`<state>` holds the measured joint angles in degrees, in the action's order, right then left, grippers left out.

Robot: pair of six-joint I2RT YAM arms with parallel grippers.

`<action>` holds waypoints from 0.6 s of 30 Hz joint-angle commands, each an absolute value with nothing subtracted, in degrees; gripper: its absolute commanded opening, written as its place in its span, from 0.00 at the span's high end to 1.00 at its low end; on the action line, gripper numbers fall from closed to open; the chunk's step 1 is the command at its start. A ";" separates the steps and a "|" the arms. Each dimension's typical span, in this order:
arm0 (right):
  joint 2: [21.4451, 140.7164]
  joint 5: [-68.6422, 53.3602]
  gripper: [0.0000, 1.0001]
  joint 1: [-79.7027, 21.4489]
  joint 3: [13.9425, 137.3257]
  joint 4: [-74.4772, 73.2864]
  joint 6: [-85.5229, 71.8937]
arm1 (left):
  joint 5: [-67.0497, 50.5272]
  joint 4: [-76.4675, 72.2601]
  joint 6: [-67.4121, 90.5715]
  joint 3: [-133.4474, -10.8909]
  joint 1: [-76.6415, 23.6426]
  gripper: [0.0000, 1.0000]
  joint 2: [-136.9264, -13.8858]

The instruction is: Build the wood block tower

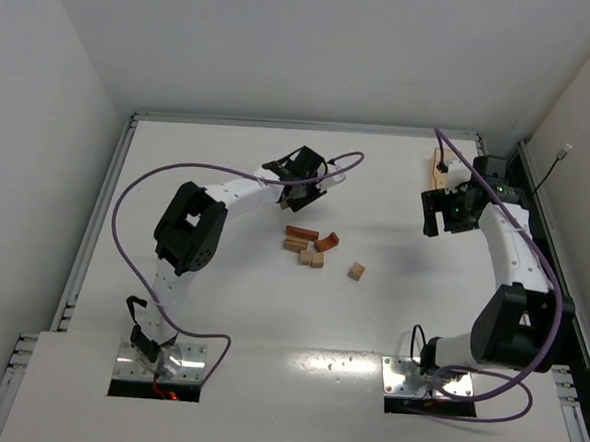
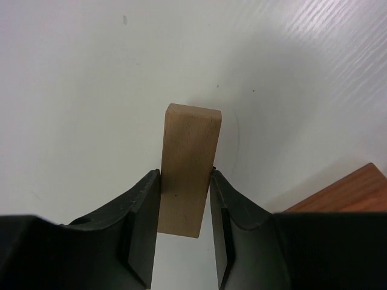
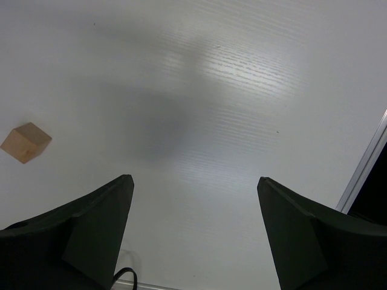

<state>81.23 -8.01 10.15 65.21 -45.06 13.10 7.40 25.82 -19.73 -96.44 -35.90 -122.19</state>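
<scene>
Gripping a light tan bar [image 2: 188, 169] between clenched fingers, the left hand [image 2: 185, 181] hovers over the table [image 1: 220, 307], just beyond the cluster of wood blocks [image 1: 308, 247]. The right hand [image 3: 193, 187] hangs spread wide, a lone cube [image 3: 25, 142] to its left.

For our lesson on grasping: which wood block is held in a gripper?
The light tan bar, clamped in the left gripper. The other blocks lie loose on the table: a small cluster and one lone cube.

Block cluster [image 1: 307, 244] at centre, lone cube [image 1: 356, 271] near its right, tray [image 1: 437, 172] behind right, bar [image 2: 188, 169] between left fingers [image 2: 142, 223]
</scene>
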 commanded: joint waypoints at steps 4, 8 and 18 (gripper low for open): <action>81.65 -9.05 0.20 10.46 66.97 -43.07 12.92 | 2.49 26.80 -21.80 -95.81 -36.30 1.00 -123.31; 81.65 -9.05 0.20 10.46 66.97 -43.07 12.92 | -2.88 27.33 -21.19 -90.89 -37.61 1.00 -119.63; 81.13 -9.05 0.20 10.46 66.36 -43.07 12.92 | -9.76 27.77 -18.73 -76.91 -48.07 1.00 -107.85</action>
<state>81.49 -8.10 10.15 65.21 -45.04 13.10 -5.37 28.18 -20.40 -78.19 -45.25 -113.21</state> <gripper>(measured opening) 0.804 0.305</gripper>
